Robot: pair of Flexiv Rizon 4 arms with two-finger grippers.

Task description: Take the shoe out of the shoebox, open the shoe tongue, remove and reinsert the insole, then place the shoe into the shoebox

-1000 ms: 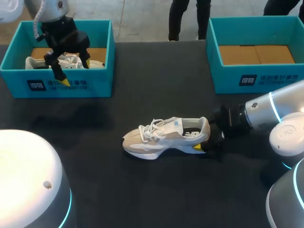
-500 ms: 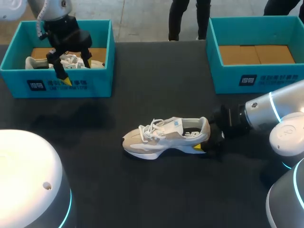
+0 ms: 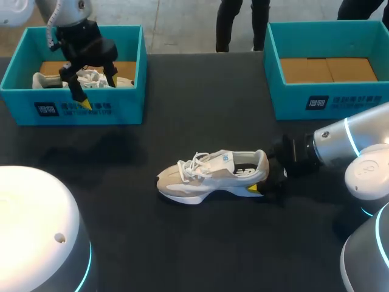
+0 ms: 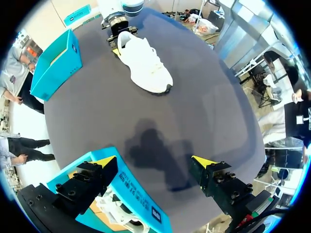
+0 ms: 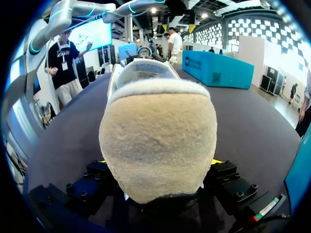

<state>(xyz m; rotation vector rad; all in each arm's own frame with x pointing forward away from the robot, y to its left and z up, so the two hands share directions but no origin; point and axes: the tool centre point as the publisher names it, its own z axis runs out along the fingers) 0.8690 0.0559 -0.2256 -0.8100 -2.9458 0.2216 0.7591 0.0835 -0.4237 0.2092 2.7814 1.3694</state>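
Shoe (image 3: 209,176) is lying sole-down mid-desk (image 3: 200,243), toe pointing to 9 o'clock. My right hand (image 3: 260,180) is clamping its heel from 3 o'clock, unmoved. At 10 o'clock my left hand (image 3: 96,91), fingers apart and empty, is hovering over the shoebox (image 3: 73,111) after shifting slightly, so I judge the tongue step is waiting.
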